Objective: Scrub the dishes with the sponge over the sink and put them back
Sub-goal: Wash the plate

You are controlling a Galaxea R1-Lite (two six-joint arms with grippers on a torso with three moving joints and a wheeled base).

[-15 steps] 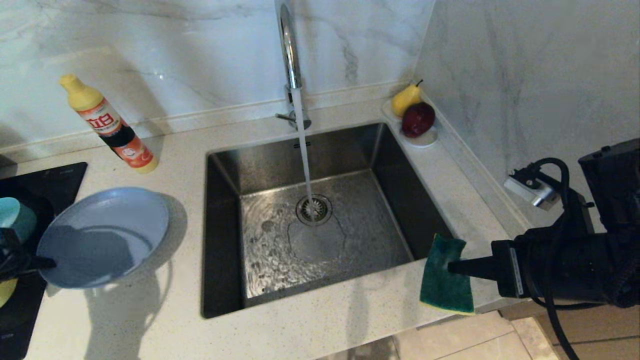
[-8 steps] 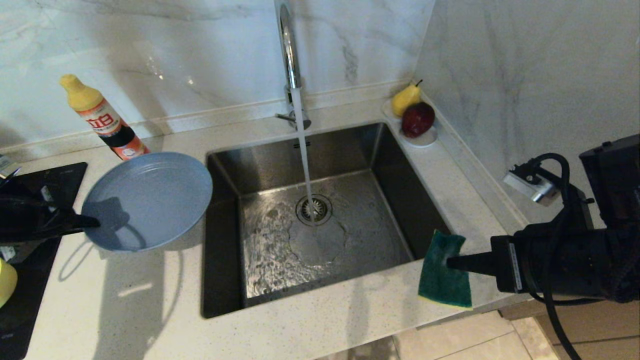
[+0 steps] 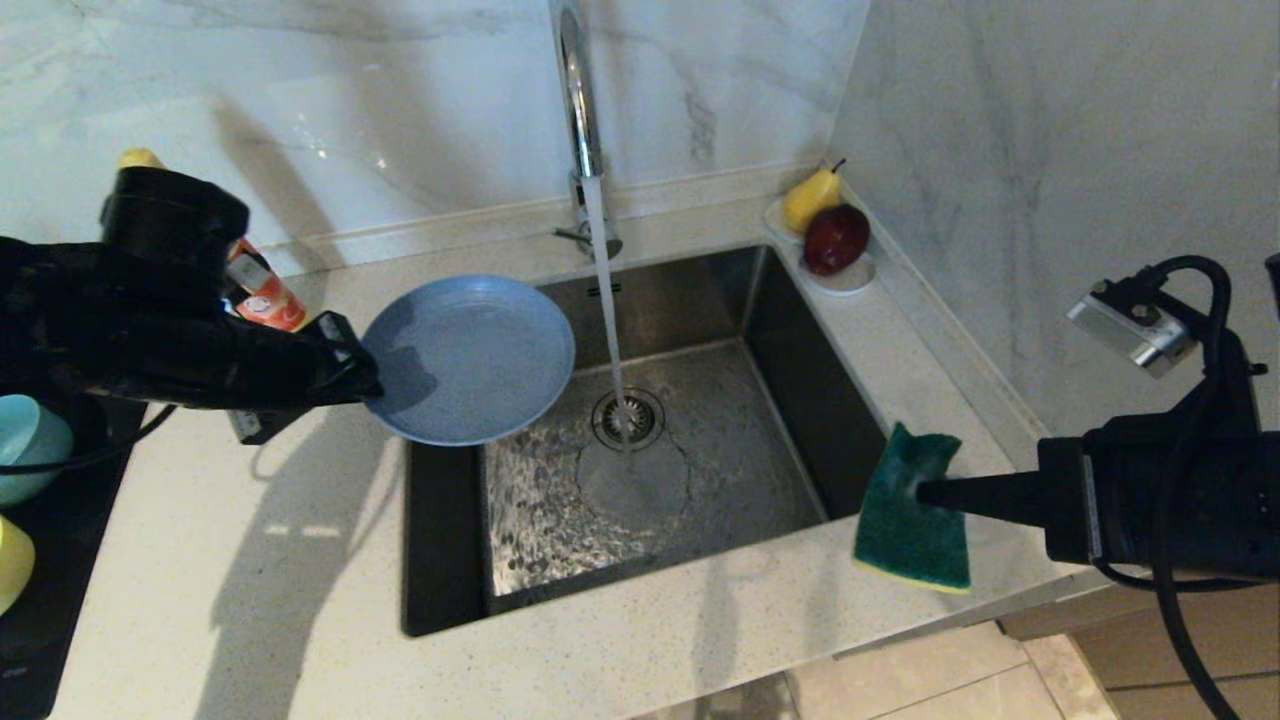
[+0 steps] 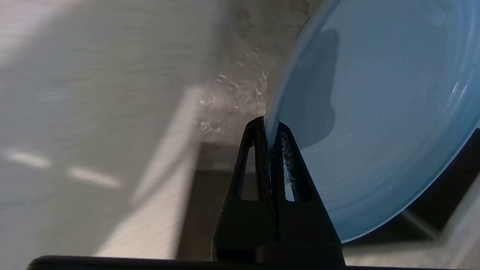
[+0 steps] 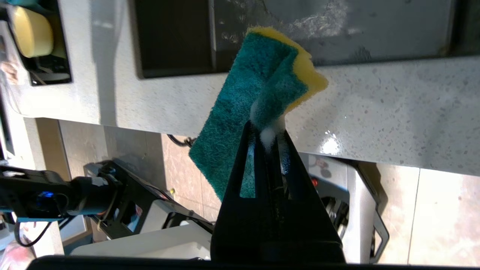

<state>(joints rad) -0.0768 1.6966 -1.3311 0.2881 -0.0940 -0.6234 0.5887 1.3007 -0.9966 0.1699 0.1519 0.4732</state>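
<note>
Your left pincer [image 3: 368,385] is clamped tight on the rim of the plate [image 3: 468,358], and that plate has travelled: a second ago it hung over the desk [image 3: 250,560] near its left edge, and now it sits over the left rear part of the sink [image 3: 650,470], level and face up, just beside the stream from the tap [image 3: 578,110] without touching it. In the left wrist view the two fingers [image 4: 258,157] pinch the rim with no gap showing, so the hold looks firm.

Your right pincer [image 3: 915,490] is closed on the sponge [image 3: 912,515], which hangs green face toward the sink, above the desk's front right edge beside the sink's right rim. It has risen slightly and edged right over the last second, but has not started across. The right wrist view shows the sponge [image 5: 258,97] folded at the grip, yellow layer behind, with a dab of foam at the fingertips.

You can read this as the carry nearly finished: the plate is almost where scrubbing should happen, and the next call is probably to carry it on right, under the stream, while the sponge stays out at the right. The teal bowl [image 3: 30,445] and the yellow bowl [image 3: 12,565] wait at the desk's left edge, untouched. Mind the stream; water on a plate held by one edge could tip it
</note>
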